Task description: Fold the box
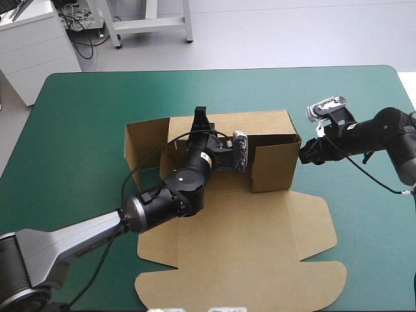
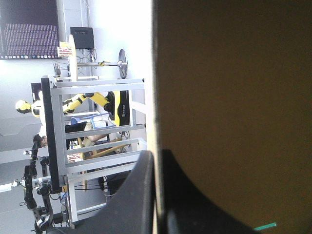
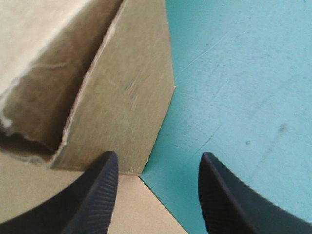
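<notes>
Left gripper (image 2: 156, 155): I read the jaws as pinching the thin top edge of a raised rear wall, arm stretched over the flat lid. Brown box (image 1: 260, 247) sits mid-tabletop (image 1: 78, 130), matte board. Right gripper (image 3: 158, 158): jaws spread, low at the right corner, a ragged cut edge beside them.

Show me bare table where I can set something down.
Bare teal-green cover lies between the box and the far edge, and left of the box. Crowded: the middle, left end effector and right end effector at its walls.
</notes>
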Tool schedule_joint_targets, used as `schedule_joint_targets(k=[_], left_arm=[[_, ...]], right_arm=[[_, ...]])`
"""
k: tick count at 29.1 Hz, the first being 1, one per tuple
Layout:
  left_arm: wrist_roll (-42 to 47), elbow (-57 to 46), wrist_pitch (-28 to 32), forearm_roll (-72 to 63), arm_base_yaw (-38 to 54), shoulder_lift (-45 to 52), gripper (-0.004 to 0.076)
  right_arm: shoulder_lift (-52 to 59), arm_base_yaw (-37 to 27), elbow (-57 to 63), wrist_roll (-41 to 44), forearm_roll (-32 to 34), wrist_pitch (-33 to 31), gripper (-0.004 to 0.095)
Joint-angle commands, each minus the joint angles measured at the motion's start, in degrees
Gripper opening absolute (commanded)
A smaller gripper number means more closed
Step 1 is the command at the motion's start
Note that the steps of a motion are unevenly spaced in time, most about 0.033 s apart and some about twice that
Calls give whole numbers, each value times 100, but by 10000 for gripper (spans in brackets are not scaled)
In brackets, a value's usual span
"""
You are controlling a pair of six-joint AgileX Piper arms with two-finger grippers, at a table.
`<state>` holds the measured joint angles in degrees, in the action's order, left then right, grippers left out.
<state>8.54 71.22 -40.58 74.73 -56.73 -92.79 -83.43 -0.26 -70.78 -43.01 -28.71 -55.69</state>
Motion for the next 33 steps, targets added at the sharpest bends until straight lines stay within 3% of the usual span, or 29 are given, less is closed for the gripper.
schedule_joint_targets(k=[1,5,18,26,33], left_arm=[[51,126,-17,203,-53,225,-32],[51,126,-17,218,-53,225,-32],[51,126,-17,240,-53,225,-32],[51,137,-83,263,-53,225,-32],[64,137,-107,263,-53,225,-32]], right_arm=[[235,-11,9,-871,-547,82,464],[235,-11,20,-1565,-840,-156,464],[168,-11,20,-2069,-1335,-291,542],[143,647,20,-1234,-678,172,541],[131,905,20,-182,-520,881,522]])
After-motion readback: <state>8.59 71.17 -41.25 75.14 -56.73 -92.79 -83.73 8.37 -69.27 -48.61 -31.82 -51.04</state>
